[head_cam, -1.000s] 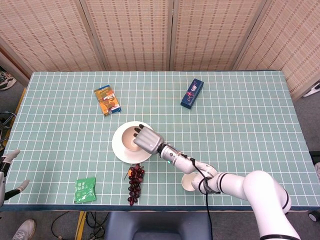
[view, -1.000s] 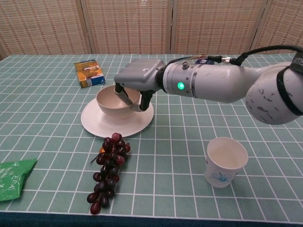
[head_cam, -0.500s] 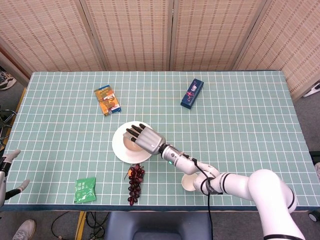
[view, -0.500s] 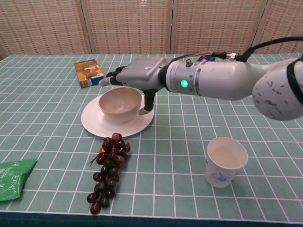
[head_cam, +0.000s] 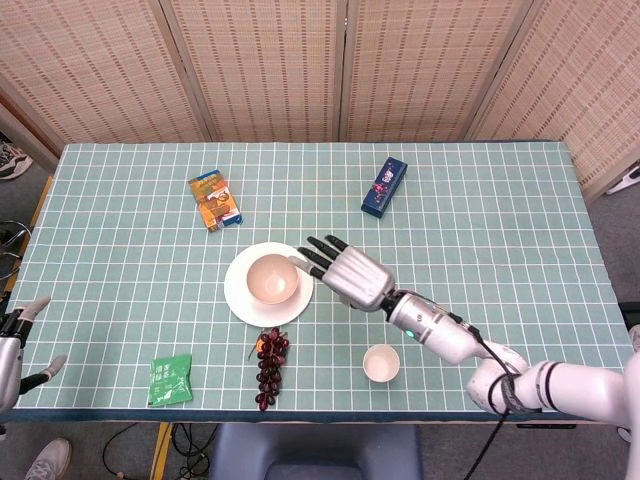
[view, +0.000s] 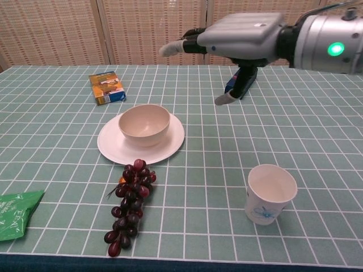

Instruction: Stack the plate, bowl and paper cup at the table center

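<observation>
Currently right robot hand (head_cam: 350, 272) hovers empty, fingers spread wide, just right of the bowl (head_cam: 272, 279) sitting on the plate (head_cam: 240, 300); paper cup (head_cam: 381, 362) well apart.

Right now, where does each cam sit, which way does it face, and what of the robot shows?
Head view: high above the near table edge, looking steeply down on the whole table; shows the right hand, open beside the bowl, its arm, and the left hand at the left edge.
Chest view: low at the near edge, facing forward and down across the table toward the screens; shows only the right hand, raised.
Both share: bowl on plate, paper cup, grapes, right hand.
</observation>
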`<state>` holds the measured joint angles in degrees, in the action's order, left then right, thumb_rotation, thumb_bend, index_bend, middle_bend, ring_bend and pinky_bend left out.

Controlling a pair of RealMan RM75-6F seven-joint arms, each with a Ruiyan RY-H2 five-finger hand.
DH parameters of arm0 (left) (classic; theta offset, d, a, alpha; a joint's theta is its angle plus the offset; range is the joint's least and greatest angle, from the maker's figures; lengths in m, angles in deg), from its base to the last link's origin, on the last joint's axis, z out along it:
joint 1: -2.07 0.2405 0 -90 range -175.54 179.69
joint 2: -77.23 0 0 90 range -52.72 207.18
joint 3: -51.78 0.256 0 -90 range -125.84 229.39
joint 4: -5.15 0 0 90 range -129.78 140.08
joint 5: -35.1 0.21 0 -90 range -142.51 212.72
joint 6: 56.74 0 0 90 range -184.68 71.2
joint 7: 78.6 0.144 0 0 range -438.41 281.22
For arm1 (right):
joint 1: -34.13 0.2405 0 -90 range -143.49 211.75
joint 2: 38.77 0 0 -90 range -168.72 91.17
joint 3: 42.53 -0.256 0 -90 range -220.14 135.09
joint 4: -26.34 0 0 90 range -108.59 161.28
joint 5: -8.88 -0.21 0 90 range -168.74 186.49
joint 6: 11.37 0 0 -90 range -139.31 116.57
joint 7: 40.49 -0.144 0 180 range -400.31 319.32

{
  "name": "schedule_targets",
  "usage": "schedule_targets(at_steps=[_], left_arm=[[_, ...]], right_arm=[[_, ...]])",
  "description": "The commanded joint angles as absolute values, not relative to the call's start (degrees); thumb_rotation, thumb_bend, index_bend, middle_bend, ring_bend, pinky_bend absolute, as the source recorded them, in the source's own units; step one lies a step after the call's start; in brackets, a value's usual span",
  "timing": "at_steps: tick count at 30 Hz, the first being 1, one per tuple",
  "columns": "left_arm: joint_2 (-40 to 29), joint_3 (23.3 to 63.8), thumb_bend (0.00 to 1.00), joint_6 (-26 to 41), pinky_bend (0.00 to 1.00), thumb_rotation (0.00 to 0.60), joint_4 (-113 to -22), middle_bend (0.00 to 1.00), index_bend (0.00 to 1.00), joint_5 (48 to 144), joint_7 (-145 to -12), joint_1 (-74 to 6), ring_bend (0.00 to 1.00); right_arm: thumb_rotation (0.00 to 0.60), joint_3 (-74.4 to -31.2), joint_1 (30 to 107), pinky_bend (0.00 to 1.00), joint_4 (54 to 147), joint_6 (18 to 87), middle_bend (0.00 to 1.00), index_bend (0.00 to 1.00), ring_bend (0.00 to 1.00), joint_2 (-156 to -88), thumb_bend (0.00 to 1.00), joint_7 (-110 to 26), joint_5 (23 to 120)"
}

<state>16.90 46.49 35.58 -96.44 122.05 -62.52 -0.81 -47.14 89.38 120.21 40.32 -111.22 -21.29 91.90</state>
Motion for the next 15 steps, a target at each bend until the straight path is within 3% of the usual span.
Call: schedule_targets(at_steps=[1,15], left_arm=[[17.1,46.4,0.00,35.1,0.45,0.600,-96.6,0.30,0.19,122.0,-61.7,-1.2,0.36],[18.1,46.4,0.00,32.3,0.45,0.600,-97.5,0.30,0.19,120.9,-58.6,-2.7,0.36]], right_arm=[[0.600,-43.2,84.8,0.13,125.2,44.7,0.10,0.00,0.00,-105.3,0.20,-24.7,97.5],[0.600,-35.8,77.5,0.13,127.5,50.4,0.10,0.00,0.00,-99.6,0.09,-31.0,109.8]])
